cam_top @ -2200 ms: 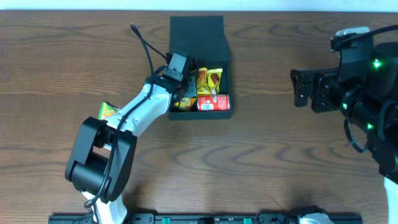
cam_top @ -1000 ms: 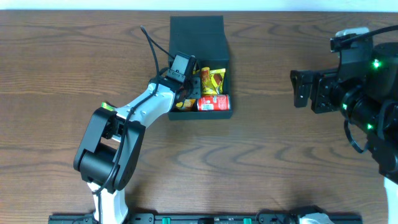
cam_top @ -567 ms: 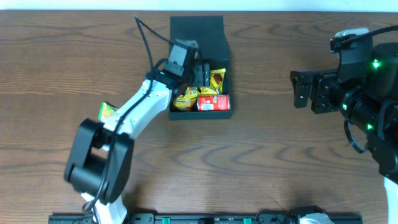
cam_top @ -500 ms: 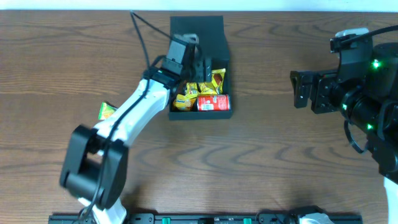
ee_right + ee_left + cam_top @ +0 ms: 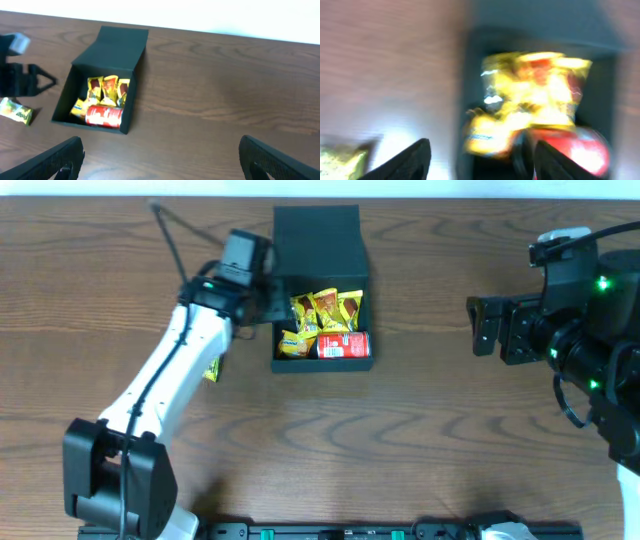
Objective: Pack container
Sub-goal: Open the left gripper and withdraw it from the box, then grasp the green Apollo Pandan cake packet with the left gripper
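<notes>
At the left of the wooden table (image 5: 420, 430), the left arm (image 5: 160, 385) is stretched from the near edge toward the far side. A small green-and-yellow packet (image 5: 212, 369) is laid on the wood just beside the arm's white forearm and is partly covered by it, apart from the box. The left gripper (image 5: 268, 295) is held just beside the container's left wall, raised well above the level of the open compartment. In the badly blurred left wrist view, two dark fingers (image 5: 415, 160) are seen set apart with nothing between them, so this claw is parted and empty.

The container (image 5: 322, 364), a dark teal-green square box, is placed at the far middle of the table. Its hinged lid (image 5: 320, 235) is folded open toward the far edge. Inside, yellow snack packets (image 5: 322, 310) are packed side by side across the middle. A small red can (image 5: 343, 345) is laid on its side along the near wall, with one more yellow packet (image 5: 292, 343) tucked at its left end.

At the right, the right gripper (image 5: 482, 325) is held over bare wood, well apart from the container. Its jaws are spread wide and nothing is gripped. In the right wrist view its fingers (image 5: 60, 160) are seen at the lower corners, with the box beyond them on the left.
</notes>
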You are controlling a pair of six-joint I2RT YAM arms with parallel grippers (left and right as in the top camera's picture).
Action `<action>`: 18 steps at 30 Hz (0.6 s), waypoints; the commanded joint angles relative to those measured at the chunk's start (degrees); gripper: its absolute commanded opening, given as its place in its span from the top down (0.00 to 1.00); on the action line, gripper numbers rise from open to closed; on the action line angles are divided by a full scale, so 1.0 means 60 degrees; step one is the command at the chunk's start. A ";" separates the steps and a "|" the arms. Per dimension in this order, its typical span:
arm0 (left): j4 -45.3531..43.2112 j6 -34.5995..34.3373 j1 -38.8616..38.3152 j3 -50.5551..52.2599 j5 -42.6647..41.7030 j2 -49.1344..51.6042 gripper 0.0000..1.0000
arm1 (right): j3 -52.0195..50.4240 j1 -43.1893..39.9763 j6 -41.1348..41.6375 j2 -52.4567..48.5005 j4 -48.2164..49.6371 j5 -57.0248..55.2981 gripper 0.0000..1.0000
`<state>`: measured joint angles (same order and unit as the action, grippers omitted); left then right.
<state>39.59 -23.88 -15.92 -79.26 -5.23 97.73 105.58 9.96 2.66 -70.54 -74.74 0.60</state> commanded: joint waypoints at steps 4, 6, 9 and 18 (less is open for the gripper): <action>0.1319 -0.3100 0.0634 -0.0066 0.2590 -0.0565 0.35 | -0.0007 -0.0029 -0.0182 -0.0270 -0.0164 -0.0058 0.01; 0.1676 -0.4044 0.0637 -0.0062 0.3075 -0.0648 0.30 | -0.0007 -0.0029 -0.0178 -0.0390 -0.0219 -0.0055 0.01; 0.1858 -0.4921 0.0739 0.0120 0.3155 -0.0572 0.30 | -0.0007 -0.0029 -0.0178 -0.0481 -0.0299 0.0058 0.01; 0.1628 -0.5501 0.1712 0.1585 0.2583 -0.0448 0.30 | -0.0007 -0.0029 -0.0426 -0.0295 -0.0379 0.0073 0.01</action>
<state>49.87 -54.26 -7.38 -71.96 9.82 94.63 105.58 9.96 1.69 -73.03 -76.90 0.64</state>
